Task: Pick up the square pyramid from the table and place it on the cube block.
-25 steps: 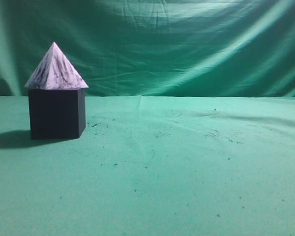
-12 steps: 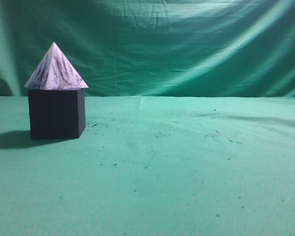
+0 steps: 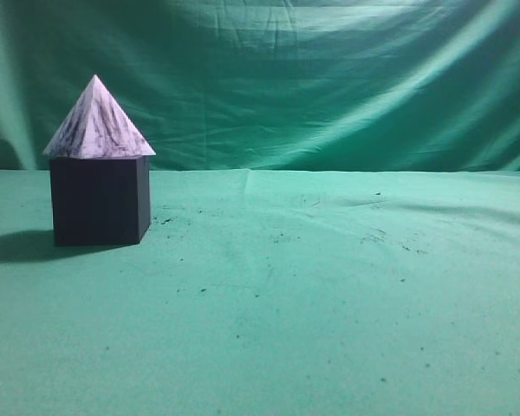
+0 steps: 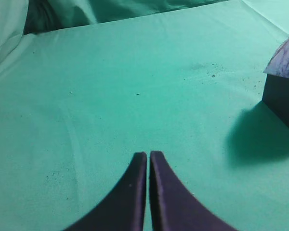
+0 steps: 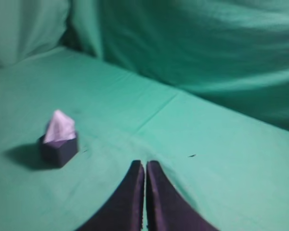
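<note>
The square pyramid (image 3: 98, 121) sat squarely on the cube block (image 3: 99, 200), at the left of the table (image 3: 329, 295). The left gripper (image 4: 148, 156) and right gripper (image 5: 145, 166) were both clenched on nothing, well apart from the stack.

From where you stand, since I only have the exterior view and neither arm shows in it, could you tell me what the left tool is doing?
Observer: The left tool is shut and empty, above bare table.
Operator: Thank you. Is it near the stack?
Observer: Apart from it; in the left wrist view the cube block with the square pyramid on top sits at the right edge.
Operator: And the right tool?
Observer: The right tool is also shut and empty, with the stack well ahead to its left.
</note>
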`<move>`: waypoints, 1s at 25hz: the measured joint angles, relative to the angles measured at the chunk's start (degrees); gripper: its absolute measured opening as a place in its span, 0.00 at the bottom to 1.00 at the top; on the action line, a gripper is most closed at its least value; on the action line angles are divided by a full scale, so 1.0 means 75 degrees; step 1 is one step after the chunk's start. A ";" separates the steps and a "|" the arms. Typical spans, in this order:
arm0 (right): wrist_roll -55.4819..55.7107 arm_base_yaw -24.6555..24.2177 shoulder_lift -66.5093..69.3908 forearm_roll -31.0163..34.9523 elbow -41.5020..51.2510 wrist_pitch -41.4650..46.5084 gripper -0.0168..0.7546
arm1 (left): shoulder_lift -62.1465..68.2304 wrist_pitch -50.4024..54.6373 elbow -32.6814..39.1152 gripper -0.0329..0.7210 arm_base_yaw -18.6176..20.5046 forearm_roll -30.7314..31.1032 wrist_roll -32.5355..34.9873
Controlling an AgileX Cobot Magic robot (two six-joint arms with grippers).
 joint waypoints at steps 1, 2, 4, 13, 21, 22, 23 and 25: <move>-0.0015 -0.0288 -0.0271 0.0046 0.0332 -0.0308 0.02 | 0.0000 0.0000 0.0000 0.04 0.0000 0.0000 0.0000; -0.0034 -0.0634 -0.0539 0.0099 0.0703 -0.0509 0.02 | 0.0000 0.0000 0.0000 0.04 0.0000 0.0000 0.0000; -0.0034 -0.1259 -0.1000 0.0297 0.1339 -0.0730 0.02 | 0.0000 0.0000 0.0000 0.04 0.0000 0.0000 0.0000; -0.0045 -0.4223 -0.2396 0.0832 0.3823 -0.1840 0.02 | 0.0000 0.0000 0.0000 0.04 0.0000 0.0000 0.0000; -0.0029 -0.4911 -0.2408 0.0911 0.5261 -0.2459 0.02 | 0.0000 0.0000 0.0000 0.04 0.0000 0.0000 0.0000; -0.0029 -0.4924 -0.2408 0.0927 0.5361 -0.2493 0.02 | 0.0000 0.0000 0.0000 0.04 0.0000 0.0000 0.0000; -0.0029 -0.4924 -0.2408 0.0980 0.5411 -0.2515 0.02 | 0.0000 0.0000 0.0000 0.04 0.0000 0.0000 0.0000; -0.0029 -0.4936 -0.2408 0.1022 0.5430 -0.2628 0.02 | 0.0000 0.0000 0.0000 0.04 0.0000 0.0000 0.0000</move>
